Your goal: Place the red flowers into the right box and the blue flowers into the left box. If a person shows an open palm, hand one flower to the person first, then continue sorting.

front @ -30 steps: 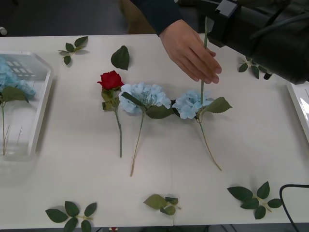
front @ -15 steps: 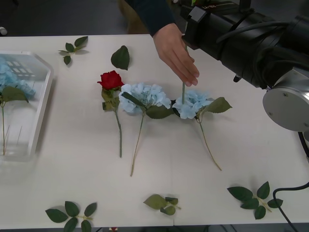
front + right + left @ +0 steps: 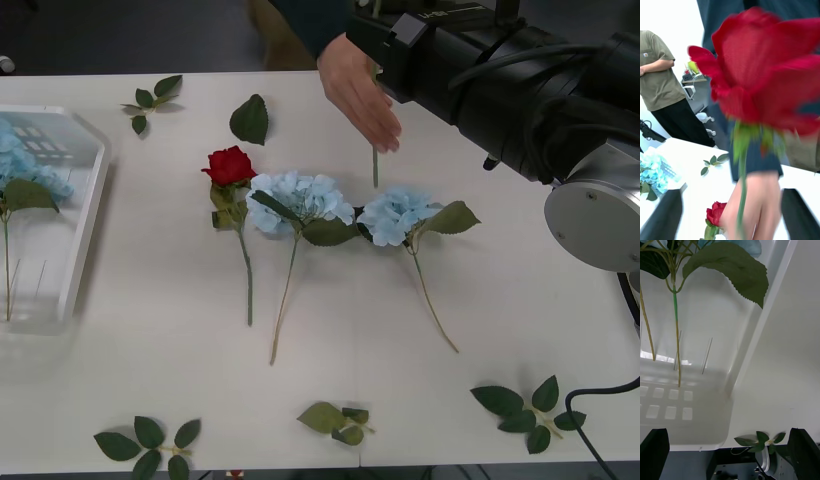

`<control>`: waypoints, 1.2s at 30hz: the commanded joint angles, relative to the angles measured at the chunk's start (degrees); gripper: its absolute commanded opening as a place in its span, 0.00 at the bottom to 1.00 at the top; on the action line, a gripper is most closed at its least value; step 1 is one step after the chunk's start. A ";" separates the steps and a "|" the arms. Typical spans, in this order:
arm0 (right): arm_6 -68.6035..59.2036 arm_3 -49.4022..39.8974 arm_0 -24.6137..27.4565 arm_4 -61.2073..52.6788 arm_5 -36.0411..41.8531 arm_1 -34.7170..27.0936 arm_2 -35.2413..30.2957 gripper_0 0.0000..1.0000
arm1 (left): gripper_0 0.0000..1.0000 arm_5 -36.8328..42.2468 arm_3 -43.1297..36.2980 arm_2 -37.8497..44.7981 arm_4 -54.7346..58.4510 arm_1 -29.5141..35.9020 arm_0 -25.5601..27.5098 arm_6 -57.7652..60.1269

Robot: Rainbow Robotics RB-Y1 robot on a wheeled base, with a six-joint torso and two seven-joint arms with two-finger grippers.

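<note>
Right pincer (image 3: 730, 210) spread, red rose (image 3: 760, 75) upright between fingers, stem in person's hand (image 3: 360, 95) over desk (image 3: 150, 360). Left pincer (image 3: 728, 452) released above left box (image 3: 707, 315) rim.

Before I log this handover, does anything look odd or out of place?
Nothing is damaged. The rose is upright above the table with its stem in the person's hand, at the right gripper. Loose leaf sprigs lie scattered across the table.
</note>
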 commanded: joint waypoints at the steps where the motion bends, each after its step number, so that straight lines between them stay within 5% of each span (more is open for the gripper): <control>1: -1.25 -0.65 -1.77 -2.69 -0.44 -2.40 -0.02 1.00 | 0.92 2.30 -0.57 2.04 2.16 -0.12 -2.56 -1.20; 8: -0.64 -0.56 2.09 -15.70 0.79 -13.38 -4.94 1.00 | 0.91 5.64 -7.43 3.44 -3.11 -3.11 -3.35 12.78; 15: 0.95 2.08 3.67 -30.99 15.90 -17.25 -15.32 1.00 | 0.91 5.55 -14.02 3.44 -12.51 -11.55 -5.81 28.24; 20: 11.84 12.97 3.50 -39.17 27.42 -17.25 -19.45 1.00 | 0.91 5.47 -19.29 3.36 -22.18 -20.51 -7.48 41.96; 28: 39.71 35.03 3.59 -40.40 32.25 -17.25 -17.16 1.00 | 0.91 1.33 -19.21 -7.45 -35.28 -30.80 -13.90 48.28; 36: 50.69 40.31 5.87 -38.20 24.87 -17.25 -8.28 1.00 | 0.91 -12.99 -11.65 -20.64 -42.22 -37.56 -20.84 57.69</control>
